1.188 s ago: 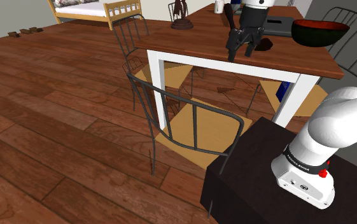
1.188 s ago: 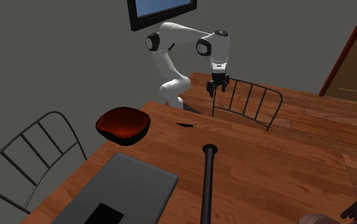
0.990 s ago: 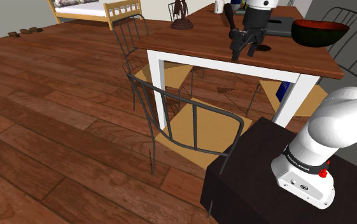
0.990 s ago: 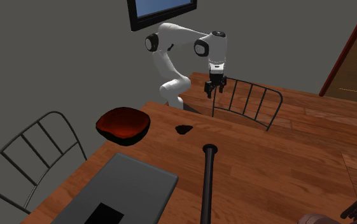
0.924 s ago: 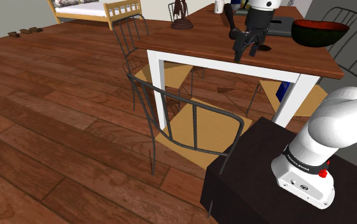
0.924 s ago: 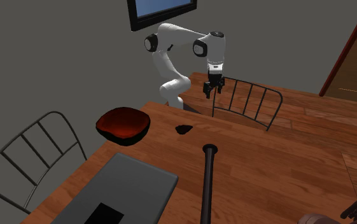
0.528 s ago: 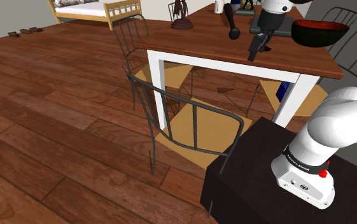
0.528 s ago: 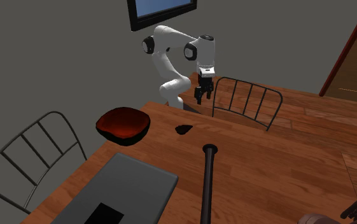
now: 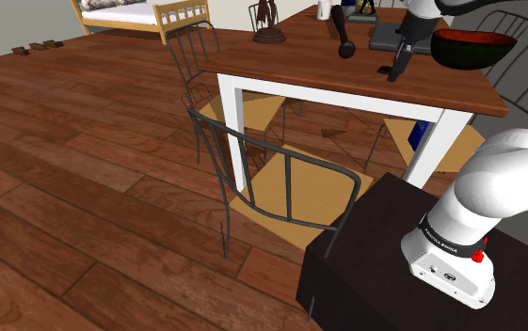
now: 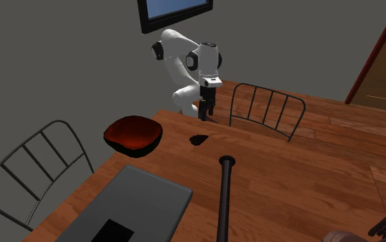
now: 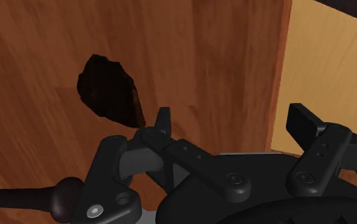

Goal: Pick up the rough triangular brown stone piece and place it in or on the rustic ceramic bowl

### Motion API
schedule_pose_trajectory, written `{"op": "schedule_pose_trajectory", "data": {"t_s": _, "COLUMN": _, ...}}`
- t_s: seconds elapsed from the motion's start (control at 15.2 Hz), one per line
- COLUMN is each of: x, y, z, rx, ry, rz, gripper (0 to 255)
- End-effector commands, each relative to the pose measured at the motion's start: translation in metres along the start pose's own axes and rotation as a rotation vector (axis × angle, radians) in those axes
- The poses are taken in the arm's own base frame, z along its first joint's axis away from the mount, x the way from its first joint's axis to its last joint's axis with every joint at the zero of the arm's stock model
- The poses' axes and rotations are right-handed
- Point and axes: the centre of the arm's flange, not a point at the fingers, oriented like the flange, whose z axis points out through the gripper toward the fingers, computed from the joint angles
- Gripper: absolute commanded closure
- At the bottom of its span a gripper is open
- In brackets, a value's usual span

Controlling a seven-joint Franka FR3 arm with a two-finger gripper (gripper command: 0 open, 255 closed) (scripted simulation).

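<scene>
The dark brown, rough, triangular stone lies on the wooden table, seen in the second exterior view as a small dark piece. The dark bowl with a reddish inside stands a short way from it, at the table's far right corner in the shoulder view. My gripper is open and hangs above the table's edge close to the stone. The stone lies past one fingertip, outside the gap. From the side, the gripper points down a little above the table. In the shoulder view the gripper hides most of the stone.
A black rod with a knob end and a flat grey slab lie on the table past the stone. Metal chairs stand around the table. A dark figurine sits at the far corner.
The gripper has swung toward the shoulder view's right along the table's edge and come close to the stone. Its fingers stay open. The stone has tipped over and shifted slightly; the bowl has not moved.
</scene>
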Motion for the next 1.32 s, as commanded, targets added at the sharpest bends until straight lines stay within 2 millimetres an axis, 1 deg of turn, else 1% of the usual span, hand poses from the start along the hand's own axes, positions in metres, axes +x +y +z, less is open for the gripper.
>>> {"op": "schedule_pose_trajectory", "data": {"t_s": 0.0, "x": -0.007, "y": 0.02, "z": 0.003, "rx": -0.032, "ry": 0.014, "rz": -0.075, "gripper": 0}}
{"op": "schedule_pose_trajectory", "data": {"t_s": 0.4, "x": -0.016, "y": 0.087, "z": 0.009, "rx": -0.122, "ry": 0.058, "rz": -0.282, "gripper": 0}}
{"op": "schedule_pose_trajectory", "data": {"t_s": 0.46, "x": -0.016, "y": 0.088, "z": 0.009, "rx": -0.124, "ry": 0.059, "rz": -0.287, "gripper": 0}}
{"op": "schedule_pose_trajectory", "data": {"t_s": 0.86, "x": -0.014, "y": 0.092, "z": 0.04, "rx": -0.124, "ry": 0.059, "rz": -0.287, "gripper": 0}}
{"op": "schedule_pose_trajectory", "data": {"t_s": 0.92, "x": -0.013, "y": 0.093, "z": 0.049, "rx": -0.124, "ry": 0.059, "rz": -0.287, "gripper": 0}}
{"op": "schedule_pose_trajectory", "data": {"t_s": 1.25, "x": -0.013, "y": 0.093, "z": 0.049, "rx": -0.124, "ry": 0.059, "rz": -0.287, "gripper": 0}}
